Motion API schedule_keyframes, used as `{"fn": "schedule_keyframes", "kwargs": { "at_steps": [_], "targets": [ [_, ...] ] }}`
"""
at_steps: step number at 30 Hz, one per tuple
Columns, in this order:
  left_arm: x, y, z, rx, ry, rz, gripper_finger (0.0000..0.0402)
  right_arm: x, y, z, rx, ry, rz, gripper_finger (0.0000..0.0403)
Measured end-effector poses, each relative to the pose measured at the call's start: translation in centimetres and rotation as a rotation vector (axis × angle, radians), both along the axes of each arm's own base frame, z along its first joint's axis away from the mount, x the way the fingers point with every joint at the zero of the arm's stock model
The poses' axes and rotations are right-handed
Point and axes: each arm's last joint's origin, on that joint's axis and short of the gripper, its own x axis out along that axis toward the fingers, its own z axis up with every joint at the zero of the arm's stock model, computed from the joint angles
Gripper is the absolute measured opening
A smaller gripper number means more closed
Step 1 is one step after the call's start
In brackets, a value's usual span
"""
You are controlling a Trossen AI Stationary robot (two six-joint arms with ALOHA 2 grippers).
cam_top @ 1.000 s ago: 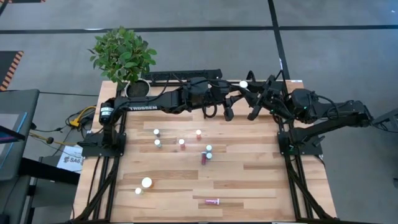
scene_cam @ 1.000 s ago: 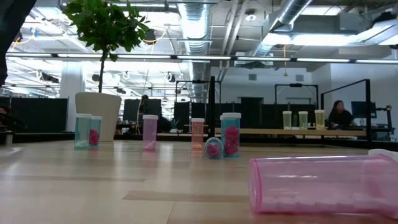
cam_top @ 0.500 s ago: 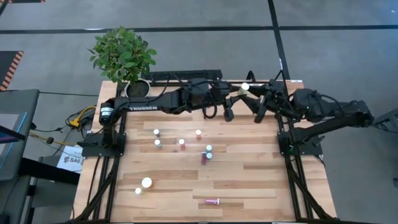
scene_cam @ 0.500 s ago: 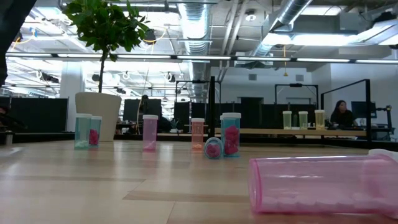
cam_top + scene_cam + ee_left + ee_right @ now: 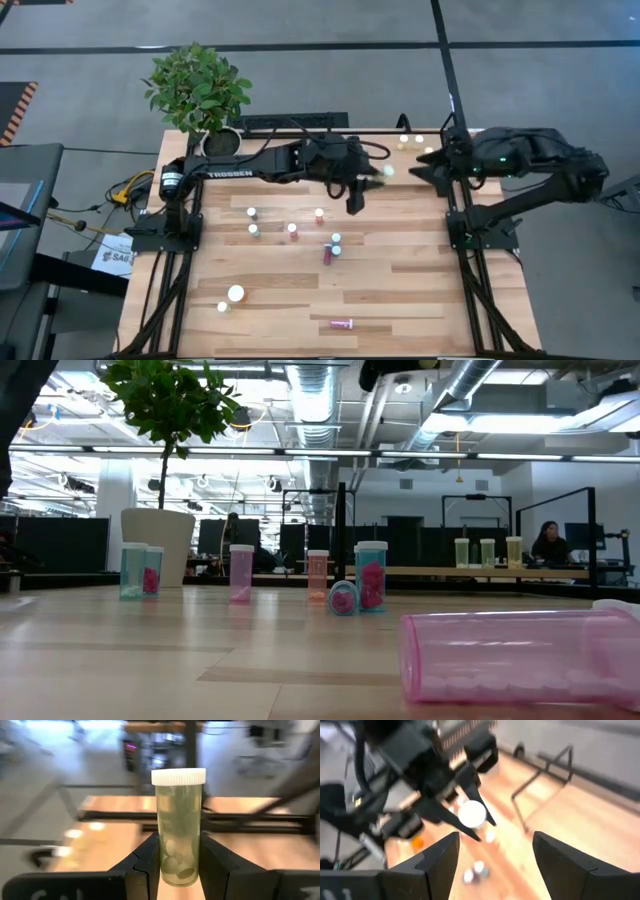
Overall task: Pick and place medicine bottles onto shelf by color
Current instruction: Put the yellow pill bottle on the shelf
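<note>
Medicine bottles (image 5: 292,232) stand scattered across your plank desk (image 5: 400,290), one pale yellow bottle (image 5: 178,827) pinched upright in your left hand (image 5: 179,860) near the shelf (image 5: 470,135) at the far edge, your right hand (image 5: 495,855) spread apart opposite, an open-plan office with exposed ducts behind.

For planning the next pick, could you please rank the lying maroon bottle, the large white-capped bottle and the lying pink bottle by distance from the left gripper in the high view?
From the left gripper:
1. Lying maroon bottle, mid-table.
2. Lying pink bottle, front edge.
3. Large white-capped bottle, front left.
</note>
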Motion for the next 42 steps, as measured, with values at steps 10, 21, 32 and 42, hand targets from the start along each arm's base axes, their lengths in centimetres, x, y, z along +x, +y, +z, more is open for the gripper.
{"fn": "schedule_keyframes", "kwargs": {
  "at_steps": [10, 21, 32, 42],
  "targets": [
    [0.2, -0.5, -2.0, -0.284, 0.142, -0.096, 0.0089, 5.3, 0.4, -0.9, 0.196, 0.211, 0.16, 0.0276],
    [1.0, -2.4, -3.5, -0.351, 0.195, -0.167, 0.0089, 7.9, 0.4, -2.2, 0.195, 0.331, 0.223, 0.0276],
    [1.4, -2.2, -3.0, -0.311, 0.124, -0.1, 0.0089, 7.8, 0.5, -2.1, 0.207, 0.331, 0.269, 0.0276],
    [1.5, -2.6, -2.9, -0.238, 0.097, -0.135, 0.0089, 7.6, 0.5, -2.3, 0.211, 0.359, 0.265, 0.0276]
  ]
}}
